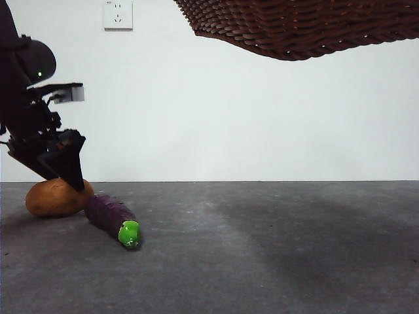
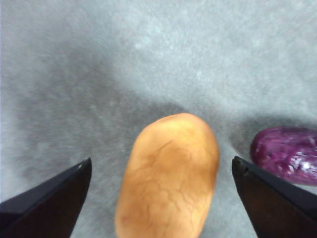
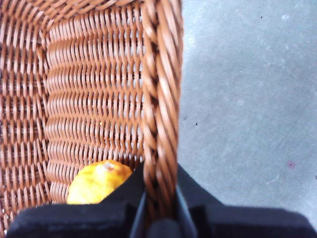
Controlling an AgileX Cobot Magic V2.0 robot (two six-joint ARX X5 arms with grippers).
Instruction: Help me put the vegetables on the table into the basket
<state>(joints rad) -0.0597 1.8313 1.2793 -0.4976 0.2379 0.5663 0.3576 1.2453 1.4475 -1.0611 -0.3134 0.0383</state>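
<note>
The orange-brown potato (image 1: 55, 197) lies on the dark grey table (image 1: 262, 248) at the left, close beside the purple eggplant (image 1: 112, 219) with its green cap toward me. My left gripper (image 2: 161, 198) is open, its jaws either side of the potato (image 2: 168, 178), right above it; the eggplant (image 2: 286, 154) lies just outside one jaw. My right gripper (image 3: 159, 198) is shut on the braided rim of the wicker basket (image 3: 161, 99) and holds it up in the air (image 1: 308, 26). The yellow corn (image 3: 96, 182) lies inside the basket.
A white wall with a socket (image 1: 118, 14) stands behind the table. The held basket casts a broad shadow on the table's right half.
</note>
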